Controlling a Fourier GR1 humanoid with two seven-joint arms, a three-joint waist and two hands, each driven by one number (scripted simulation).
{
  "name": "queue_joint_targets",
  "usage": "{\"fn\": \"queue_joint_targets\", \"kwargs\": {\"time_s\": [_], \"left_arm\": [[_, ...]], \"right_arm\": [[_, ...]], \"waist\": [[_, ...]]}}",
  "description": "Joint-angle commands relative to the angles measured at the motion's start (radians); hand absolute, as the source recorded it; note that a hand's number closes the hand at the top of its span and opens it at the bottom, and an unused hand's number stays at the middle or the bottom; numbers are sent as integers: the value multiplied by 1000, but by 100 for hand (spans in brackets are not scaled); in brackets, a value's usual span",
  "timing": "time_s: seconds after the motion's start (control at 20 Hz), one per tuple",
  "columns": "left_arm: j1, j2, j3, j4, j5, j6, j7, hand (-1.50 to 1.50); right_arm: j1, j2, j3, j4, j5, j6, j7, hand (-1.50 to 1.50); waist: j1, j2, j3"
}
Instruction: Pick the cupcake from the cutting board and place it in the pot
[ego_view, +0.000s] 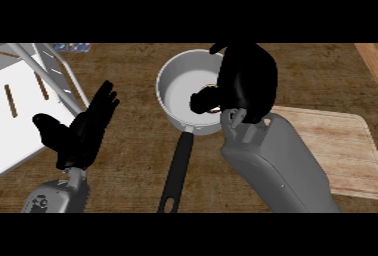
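The silver pot (179, 92) with a long black handle (177, 170) stands in the middle of the wooden counter. My right hand (247, 80) hangs over the pot's right half, fingers curled downward. Only slivers of the cupcake (215, 108) show between the fingers; the hand hides the rest of it. The light wooden cutting board (347, 150) lies to the right, partly under my right forearm, and nothing shows on its visible part. At the left, my left hand (81, 130) rests open with fingers up, holding nothing.
A white rack with grey metal bars (29, 95) fills the left edge, just behind my left hand. The pot's handle points toward the view's lower edge, between my two forearms.
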Motion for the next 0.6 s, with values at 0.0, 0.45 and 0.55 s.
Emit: {"fn": "queue_joint_targets", "kwargs": {"time_s": [0.0, 0.45, 0.55], "left_arm": [[22, -18, -21, -10, -6, 1, -10, 0], [17, 0, 14, 1, -6, 6, -7, 0], [70, 23, 28, -21, 24, -34, -30, 0]], "right_arm": [[2, 11, -12, 20, -46, -245, 191, -150], [-27, 12, -55, -116, 228, -448, 145, -150], [39, 12, -97, -129, 282, -507, 120, -150]], "waist": [[10, 0, 0], [-28, -12, 0], [-23, -10, 0]]}}
